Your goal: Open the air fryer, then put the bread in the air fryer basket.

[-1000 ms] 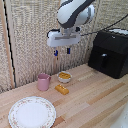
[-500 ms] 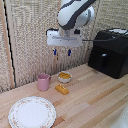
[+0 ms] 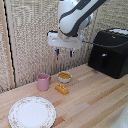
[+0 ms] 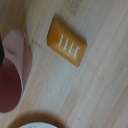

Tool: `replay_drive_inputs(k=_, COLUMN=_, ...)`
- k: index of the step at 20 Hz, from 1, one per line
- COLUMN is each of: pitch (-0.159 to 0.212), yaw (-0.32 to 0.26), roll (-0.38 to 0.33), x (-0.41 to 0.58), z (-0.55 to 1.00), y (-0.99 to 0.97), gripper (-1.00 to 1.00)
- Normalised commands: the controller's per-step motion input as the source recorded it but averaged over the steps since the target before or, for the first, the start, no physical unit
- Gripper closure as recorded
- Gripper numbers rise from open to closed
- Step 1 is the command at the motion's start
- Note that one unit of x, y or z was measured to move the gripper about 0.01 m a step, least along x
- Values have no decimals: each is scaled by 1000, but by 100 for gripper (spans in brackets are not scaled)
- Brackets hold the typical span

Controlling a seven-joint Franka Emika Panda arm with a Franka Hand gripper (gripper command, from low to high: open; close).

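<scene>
The gripper [image 3: 64, 51] hangs in the air above the wooden table [image 3: 95, 102], its 2 blue-tipped fingers [image 3: 57, 51] pointing down, spread apart and holding nothing. Below it, on the table, the bread [image 3: 62, 89] lies flat, a small golden-yellow block just in front of a small white bowl [image 3: 64, 76] with yellow-orange food. In the wrist view the bread [image 4: 67, 42] lies at a slant on the wood, with a row of pale short marks across its top. A pink cup [image 3: 43, 81] stands just beside the bread, toward the exterior view's left, and a round patterned plate [image 3: 32, 112] sits nearer the camera on that same side. The air fryer [image 3: 111, 52] stands well apart at the exterior view's right, its drawer closed, with the air fryer handle [image 3: 104, 61] jutting upright from the front face. A black cable runs from the arm toward the appliance's top.
</scene>
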Motion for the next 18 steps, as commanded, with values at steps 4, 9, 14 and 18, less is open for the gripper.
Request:
replay_drive_inputs(k=4, pitch=-30, yaw=-50, roll=-375, x=-19, z=-49, y=96, gripper=-100)
replay_drive_inputs(k=9, pitch=-58, yaw=-7, roll=-375, x=-62, z=-50, y=123, gripper=-100)
replay_drive_inputs(k=14, pitch=-90, yaw=-9, roll=-375, x=0, z=-19, y=143, gripper=-100)
replay_drive_inputs(k=18, pitch=-87, yaw=-10, roll=-375, x=63, z=-67, y=71, gripper=-100)
